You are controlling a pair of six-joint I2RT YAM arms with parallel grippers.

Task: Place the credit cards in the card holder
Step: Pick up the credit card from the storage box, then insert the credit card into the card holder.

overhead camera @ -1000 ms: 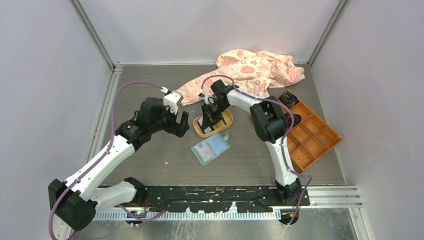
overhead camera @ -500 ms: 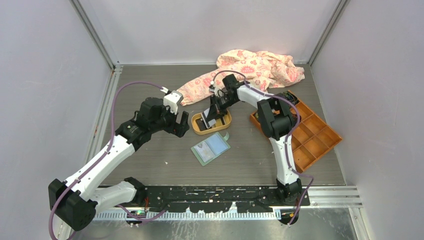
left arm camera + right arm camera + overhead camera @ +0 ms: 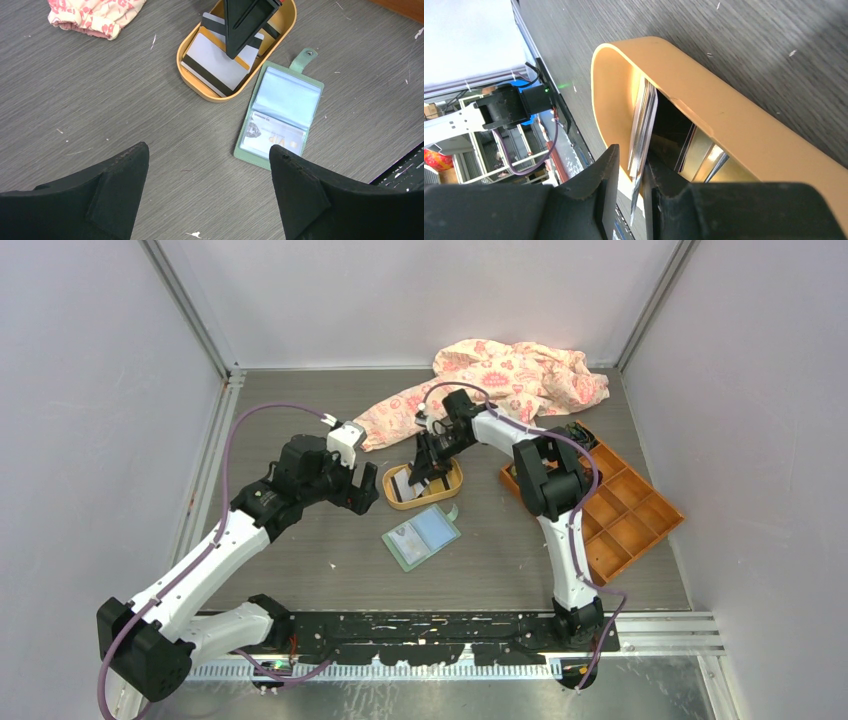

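Just beyond the open left gripper (image 3: 207, 147) (image 3: 358, 490), whose black fingers stand spread wide above the grey wood-grain table (image 3: 100, 100), sits an orange oval tray (image 3: 734, 135) (image 3: 456, 480). Thin white, dark-striped credit cards (image 3: 220, 70) (image 3: 644, 115) lie stacked in the tray. The right gripper (image 3: 631, 160) (image 3: 247, 25) reaches down into it from the far side. Its jaws stand only narrowly apart with the edges of the cards between them; whether they press on the cards I cannot tell. A pale green folding card holder (image 3: 280, 115) (image 3: 421, 537) lies open and flat on the table just beside the tray's near edge, snap tab towards the tray, with one printed card showing in a clear sleeve. A pink floral cloth (image 3: 500, 380) is bunched at the far side, and an orange compartmented box (image 3: 625, 515) sits to the right.
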